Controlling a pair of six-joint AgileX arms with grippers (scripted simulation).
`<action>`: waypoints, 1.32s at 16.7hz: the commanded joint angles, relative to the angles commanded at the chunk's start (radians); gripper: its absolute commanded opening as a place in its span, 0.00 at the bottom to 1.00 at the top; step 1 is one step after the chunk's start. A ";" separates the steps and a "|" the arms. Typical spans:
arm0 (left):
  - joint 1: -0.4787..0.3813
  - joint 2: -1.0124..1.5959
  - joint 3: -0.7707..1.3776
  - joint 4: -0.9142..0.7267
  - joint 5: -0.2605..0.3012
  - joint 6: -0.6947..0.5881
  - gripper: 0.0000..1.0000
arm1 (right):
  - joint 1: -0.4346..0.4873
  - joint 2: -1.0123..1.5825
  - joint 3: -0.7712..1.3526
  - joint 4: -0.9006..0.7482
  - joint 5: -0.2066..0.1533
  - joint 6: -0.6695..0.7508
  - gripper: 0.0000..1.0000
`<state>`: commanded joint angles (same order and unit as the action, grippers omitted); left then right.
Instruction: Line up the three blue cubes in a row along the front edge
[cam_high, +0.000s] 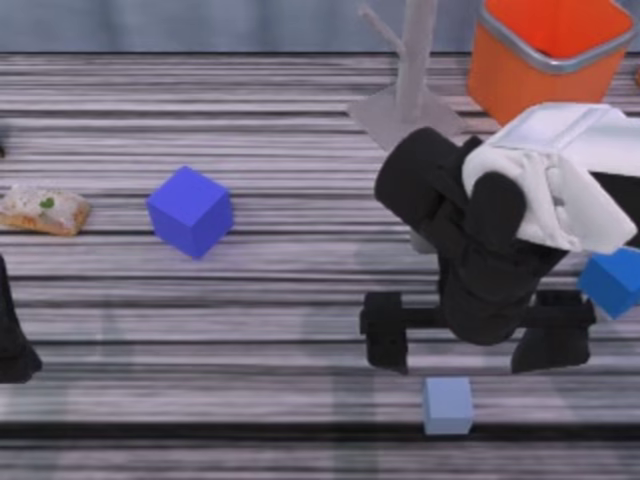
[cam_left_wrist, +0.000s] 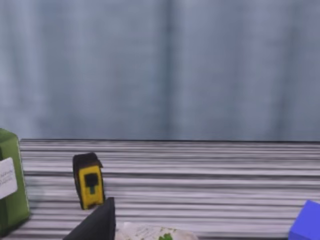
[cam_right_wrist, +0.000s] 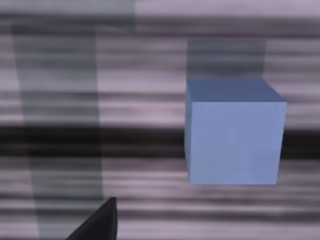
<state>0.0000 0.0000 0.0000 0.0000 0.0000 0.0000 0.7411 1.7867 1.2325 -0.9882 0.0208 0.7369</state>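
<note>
My right gripper (cam_high: 470, 350) hangs over the front right part of the table, its two black fingers spread wide and holding nothing. Just in front of it, the small pale cube (cam_high: 447, 405) sits free on the table, touching the dark line of the front edge (cam_high: 200, 432); the right wrist view shows it alone on the stripes, not between my fingers. So I judge this first cube is already placed in the row. The middle blue cube (cam_high: 612, 281) lies at the right border of the table, partly behind my right arm, well back from the front edge. The large violet cube (cam_high: 190, 210) stands on the left half, turned at an angle and also far from the line. These two are still to be moved, so I judge about one third of the work is done. My left gripper (cam_high: 15, 350) is parked at the left border, and I cannot tell how its fingers stand. I count three blue cubes, one orange bucket (cam_high: 500, 70), one grey stand (cam_high: 410, 100), one slice of bread with topping (cam_high: 42, 209), one yellow tape measure (cam_left_wrist: 89, 181) and one green box (cam_left_wrist: 12, 200).
</note>
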 joint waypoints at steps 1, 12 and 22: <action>0.000 0.000 0.000 0.000 0.000 0.000 1.00 | -0.005 0.004 -0.003 0.003 0.000 0.000 1.00; 0.000 0.000 0.000 0.000 0.000 0.000 1.00 | -0.278 0.132 0.131 -0.046 -0.008 -0.536 1.00; 0.000 0.000 0.000 0.000 0.000 0.000 1.00 | -0.648 0.220 0.251 -0.067 -0.019 -1.245 1.00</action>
<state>0.0000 0.0000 0.0000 0.0000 0.0000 0.0000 0.0932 2.0062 1.4830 -1.0551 0.0022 -0.5084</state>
